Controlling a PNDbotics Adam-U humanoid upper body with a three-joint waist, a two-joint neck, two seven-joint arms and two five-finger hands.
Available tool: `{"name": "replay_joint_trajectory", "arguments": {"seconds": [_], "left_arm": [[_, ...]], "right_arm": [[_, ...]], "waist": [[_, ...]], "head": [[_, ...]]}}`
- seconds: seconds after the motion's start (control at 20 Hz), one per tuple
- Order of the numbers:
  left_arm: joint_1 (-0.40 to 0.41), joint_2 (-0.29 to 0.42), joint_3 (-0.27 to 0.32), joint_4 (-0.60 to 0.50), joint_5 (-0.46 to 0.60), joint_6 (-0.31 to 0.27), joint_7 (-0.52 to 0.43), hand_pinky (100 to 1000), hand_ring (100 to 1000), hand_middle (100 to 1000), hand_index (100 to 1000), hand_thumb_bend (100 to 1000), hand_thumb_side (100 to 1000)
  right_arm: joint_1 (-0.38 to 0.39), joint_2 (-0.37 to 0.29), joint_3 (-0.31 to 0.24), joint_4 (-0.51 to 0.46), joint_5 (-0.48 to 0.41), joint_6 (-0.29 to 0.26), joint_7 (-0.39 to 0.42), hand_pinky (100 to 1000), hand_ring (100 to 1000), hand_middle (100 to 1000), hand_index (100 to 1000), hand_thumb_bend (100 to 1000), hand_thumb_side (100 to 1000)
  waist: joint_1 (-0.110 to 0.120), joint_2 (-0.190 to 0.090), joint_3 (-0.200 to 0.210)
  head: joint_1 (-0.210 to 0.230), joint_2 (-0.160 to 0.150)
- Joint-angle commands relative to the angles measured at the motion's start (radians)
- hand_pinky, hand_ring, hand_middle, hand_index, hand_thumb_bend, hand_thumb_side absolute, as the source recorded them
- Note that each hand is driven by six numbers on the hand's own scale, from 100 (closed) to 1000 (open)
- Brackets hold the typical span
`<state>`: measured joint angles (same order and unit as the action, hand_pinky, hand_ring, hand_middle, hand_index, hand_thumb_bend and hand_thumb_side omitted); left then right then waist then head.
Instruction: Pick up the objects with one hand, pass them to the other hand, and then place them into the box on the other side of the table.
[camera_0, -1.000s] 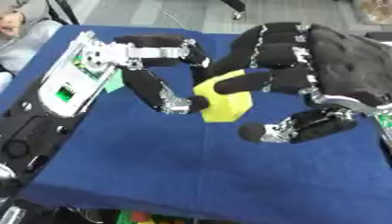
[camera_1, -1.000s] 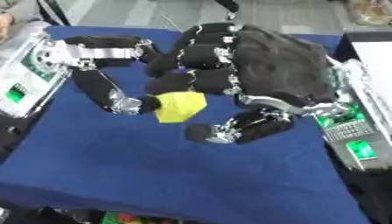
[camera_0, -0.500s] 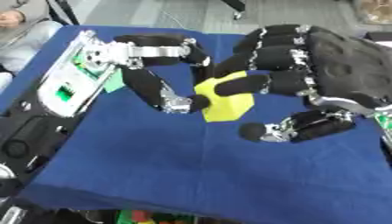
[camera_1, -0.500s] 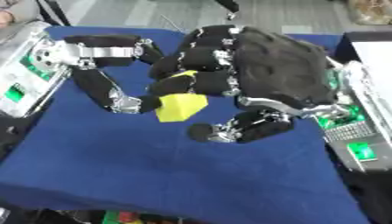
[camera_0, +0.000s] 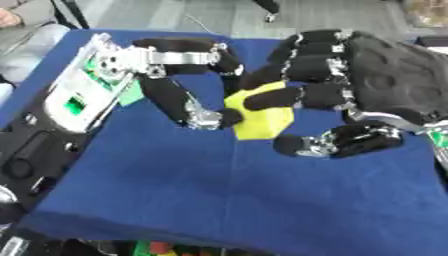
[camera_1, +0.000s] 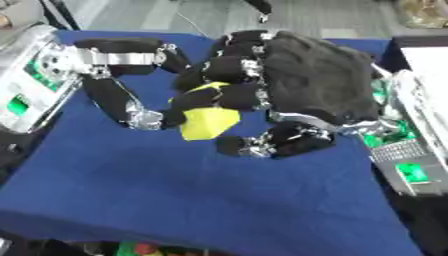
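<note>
Yellow block (camera_0: 259, 117), flat-faced, angular; right hand (camera_0: 350, 85) fingers curled round it, left hand (camera_0: 188, 75) pinching edge.

Stereo head pair, looking down, close, seemingly same tabletop (camera_0: 219, 190).

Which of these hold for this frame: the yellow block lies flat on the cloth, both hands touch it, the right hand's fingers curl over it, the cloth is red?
1. The yellow block lies flat on the cloth, untouched. False: it is held between the two hands.
2. Both hands touch the block. True: the left hand meets its left side, the right hand its right.
3. The right hand's fingers curl over the block. True.
4. The blue cloth is red. False: it is blue.
</note>
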<state>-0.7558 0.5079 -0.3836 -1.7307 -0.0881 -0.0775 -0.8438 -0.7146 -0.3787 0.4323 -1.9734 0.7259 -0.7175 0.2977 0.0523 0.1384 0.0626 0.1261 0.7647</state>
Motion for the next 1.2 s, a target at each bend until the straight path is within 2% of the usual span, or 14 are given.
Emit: {"name": "replay_joint_trajectory", "arguments": {"seconds": [0.05, 0.65, 1.2], "left_arm": [[-0.026, 0.015, -0.003, -0.017, 0.007, -0.001, -0.001, 703, 551, 450, 623, 109, 545], [-0.046, 0.012, -0.025, -0.014, 0.005, -0.002, -0.004, 705, 568, 451, 624, 100, 548], [-0.048, 0.007, -0.024, -0.002, -0.002, -0.005, -0.007, 706, 574, 458, 636, 100, 557]], "right_arm": [[-0.021, -0.016, -0.004, -0.022, 0.021, 0.0, 0.009, 719, 691, 789, 853, 393, 127], [-0.025, -0.016, 0.0, -0.022, 0.056, 0.009, 0.01, 706, 677, 776, 850, 382, 100], [-0.024, -0.017, -0.002, -0.021, 0.055, 0.039, -0.023, 665, 637, 654, 827, 282, 100]], "waist": [[-0.001, -0.013, 0.0], [-0.003, -0.013, -0.001], [-0.001, -0.011, -0.004]], "head": [[0.005, 0.005], [0.009, 0.005], [0.011, 0.005]]}}
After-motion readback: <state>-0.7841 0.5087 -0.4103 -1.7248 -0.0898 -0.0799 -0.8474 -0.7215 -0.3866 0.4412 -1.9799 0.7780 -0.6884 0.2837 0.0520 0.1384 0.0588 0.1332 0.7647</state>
